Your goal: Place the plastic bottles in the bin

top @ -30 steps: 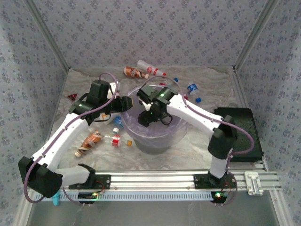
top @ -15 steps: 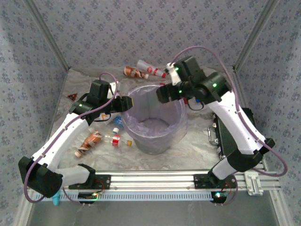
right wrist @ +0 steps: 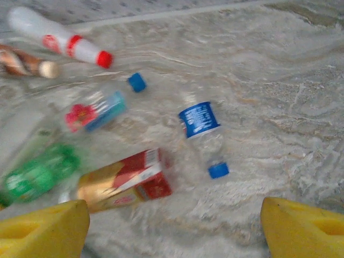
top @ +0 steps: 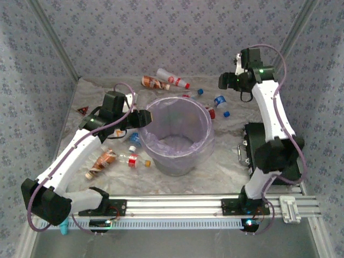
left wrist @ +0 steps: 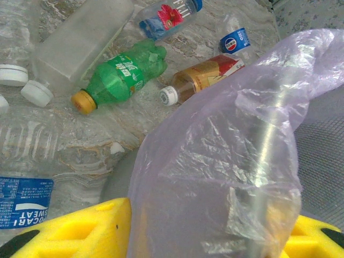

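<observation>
Our left claw [top: 144, 118] is half open at the left rim of the bin [top: 183, 161]. The purple bag [left wrist: 226, 140] is bunched between its yellow fingers [left wrist: 80, 226]. That arm is bent and reaches forward. Our right claw [top: 223, 81] is wide apart and holds nothing. Its arm stands tall at the far right. The plastic bottles [right wrist: 201, 129] lie on the table [right wrist: 279, 80] around the bin.
</observation>
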